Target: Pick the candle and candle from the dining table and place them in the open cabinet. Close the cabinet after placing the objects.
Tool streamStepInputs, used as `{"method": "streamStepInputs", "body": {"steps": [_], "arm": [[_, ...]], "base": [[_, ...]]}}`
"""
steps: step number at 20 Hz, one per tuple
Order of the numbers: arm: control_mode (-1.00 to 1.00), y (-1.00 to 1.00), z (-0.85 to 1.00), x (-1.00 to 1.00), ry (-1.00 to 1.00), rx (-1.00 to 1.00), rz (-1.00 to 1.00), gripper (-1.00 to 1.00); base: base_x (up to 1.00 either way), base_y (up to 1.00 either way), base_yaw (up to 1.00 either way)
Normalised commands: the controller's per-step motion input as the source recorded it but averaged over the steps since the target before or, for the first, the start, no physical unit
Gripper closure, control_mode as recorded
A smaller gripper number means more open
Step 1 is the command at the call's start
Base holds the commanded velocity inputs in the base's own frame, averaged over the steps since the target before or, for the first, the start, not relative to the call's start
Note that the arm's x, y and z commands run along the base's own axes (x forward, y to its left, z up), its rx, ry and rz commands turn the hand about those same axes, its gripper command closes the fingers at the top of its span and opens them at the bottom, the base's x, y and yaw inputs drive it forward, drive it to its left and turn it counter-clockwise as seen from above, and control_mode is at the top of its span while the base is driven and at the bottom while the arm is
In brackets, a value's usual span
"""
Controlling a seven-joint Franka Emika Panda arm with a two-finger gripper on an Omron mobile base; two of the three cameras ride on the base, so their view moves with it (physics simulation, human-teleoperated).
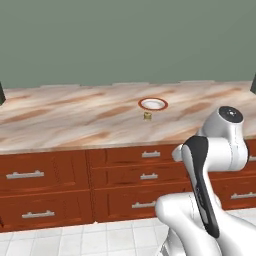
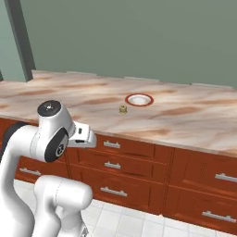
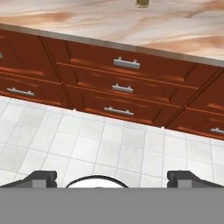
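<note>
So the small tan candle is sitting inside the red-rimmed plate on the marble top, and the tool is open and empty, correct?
Not quite. The candle stands on the marble top just in front of the red-rimmed plate, not inside it; the left base view shows this. The rest holds: the tool is open and empty.

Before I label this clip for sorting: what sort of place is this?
Probably a kitchen or dining room: a long marble-topped counter over reddish wooden drawers, a white tiled floor, and a red-rimmed plate beside a small candle.

We see the table (image 1: pixel 75 120) topped in glossy veined marble, its drawers (image 3: pixel 122 83) reddish wood with brushed-metal handles (image 3: pixel 127 63); the candle (image 1: pixel 147 115) looks waxy, perhaps.
</note>
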Motion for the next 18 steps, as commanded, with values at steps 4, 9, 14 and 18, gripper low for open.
{"method": "streamStepInputs", "body": {"steps": [4, 9, 14, 18], "arm": [[1.00, 0.00, 0.00, 0.00, 0.00, 0.00, 0.00, -1.00], [1.00, 0.00, 0.00, 0.00, 0.00, 0.00, 0.00, -1.00], [1.00, 0.00, 0.00, 0.00, 0.00, 0.00, 0.00, -1.00], [1.00, 0.00, 0.00, 0.00, 0.00, 0.00, 0.00, -1.00]], "base": [[0.50, 0.00, 0.00], [0.57, 0.00, 0.00], [0.39, 0.00, 0.00], [0.40, 0.00, 0.00]]}}
